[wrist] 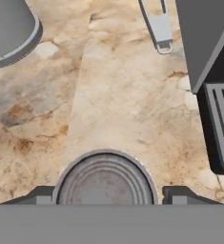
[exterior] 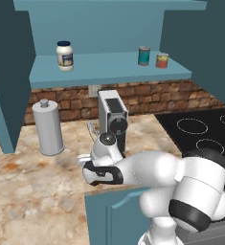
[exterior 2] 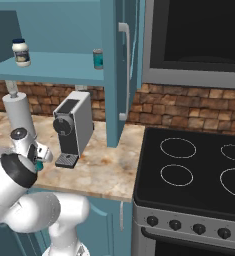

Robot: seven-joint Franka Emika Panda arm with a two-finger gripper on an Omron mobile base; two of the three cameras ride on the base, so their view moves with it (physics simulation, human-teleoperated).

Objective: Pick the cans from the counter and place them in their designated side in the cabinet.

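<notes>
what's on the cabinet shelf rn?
On the shelf: a white jar at the left, a teal can and a red-orange can at the right. From the right base view the door frame covers the red-orange can.

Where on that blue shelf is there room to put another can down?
The cabinet shelf has a wide bare stretch between the white jar on its left and the teal can. Its right end is crowded: the red-orange can stands close beside the teal one. The claw straddles a second can over the counter.
</notes>
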